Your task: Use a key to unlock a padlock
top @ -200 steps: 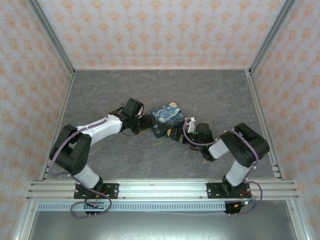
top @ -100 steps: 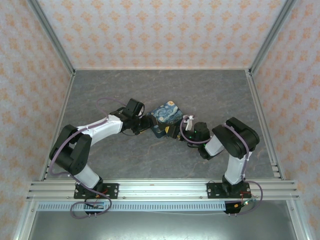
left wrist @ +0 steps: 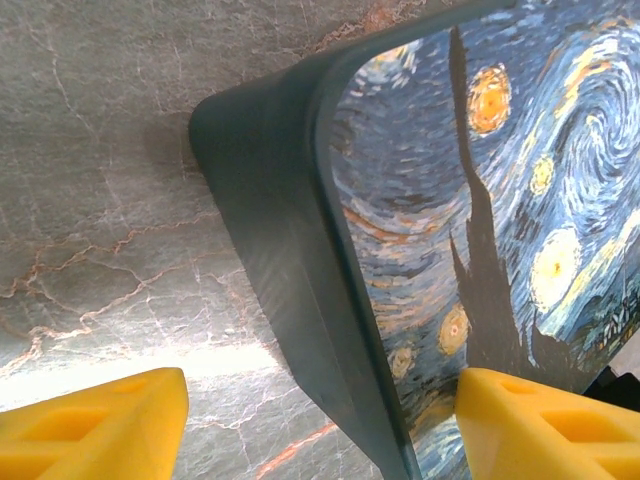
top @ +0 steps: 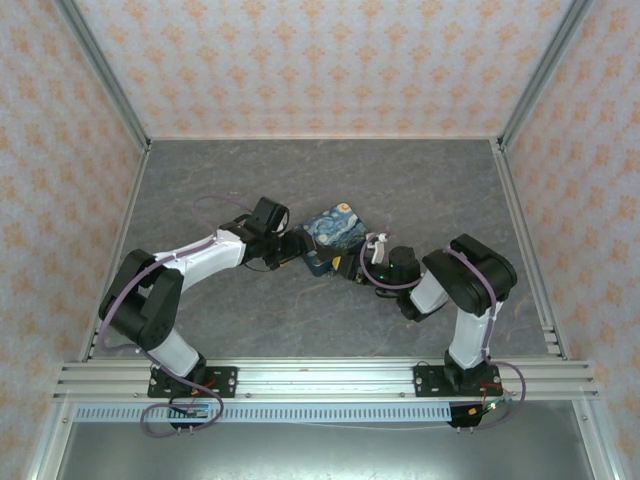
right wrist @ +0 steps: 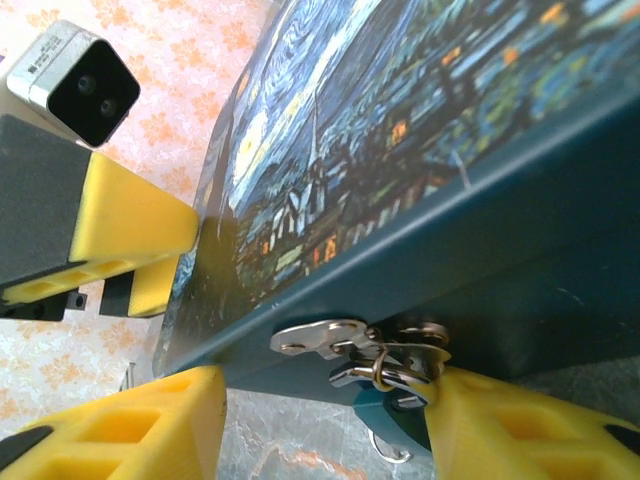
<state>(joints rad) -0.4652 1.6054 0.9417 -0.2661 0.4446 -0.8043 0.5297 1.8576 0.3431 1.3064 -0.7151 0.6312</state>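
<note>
Two grippers at the starry-night box [top: 335, 235].
Jaws apart on both: left gripper [left wrist: 322, 400] straddles its corner, right gripper [right wrist: 328, 400] flanks its metal clasp [right wrist: 320, 338].

A grey, marble-veined table [top: 420, 180] carries the starry-night printed box [top: 335, 232], which sits near the middle of its surface.

Both arms reach low toward the middle of the table, elbows folded back and out to the sides. The left gripper [top: 296, 251] points right and the right gripper [top: 354, 268] points left, their tips near each other. Each holds its yellow fingers [left wrist: 90, 420] spread well apart.
</note>
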